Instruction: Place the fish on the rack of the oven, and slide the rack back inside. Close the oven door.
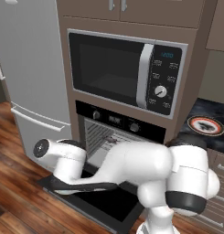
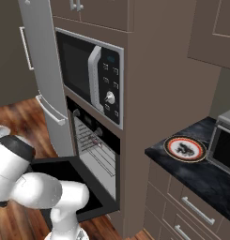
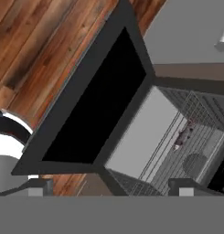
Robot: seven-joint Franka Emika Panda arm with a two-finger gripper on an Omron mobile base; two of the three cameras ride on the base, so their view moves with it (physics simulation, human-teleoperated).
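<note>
You're looking down at the door [image 3: 93,114], lying open and flat at centre frame in the hand view, long axis running upper right to lower left. The fish [image 3: 183,137] is sitting on the rack [image 3: 195,132] inside the oven [image 3: 177,151], at right. Your gripper [image 3: 109,187] is hovering spread wide, holding nothing.

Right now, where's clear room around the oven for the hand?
Free: above the open oven door, its black glass bare, bordered by the wood floor and the cavity. Crowded: inside the oven, where the fish lies on the rack.
</note>
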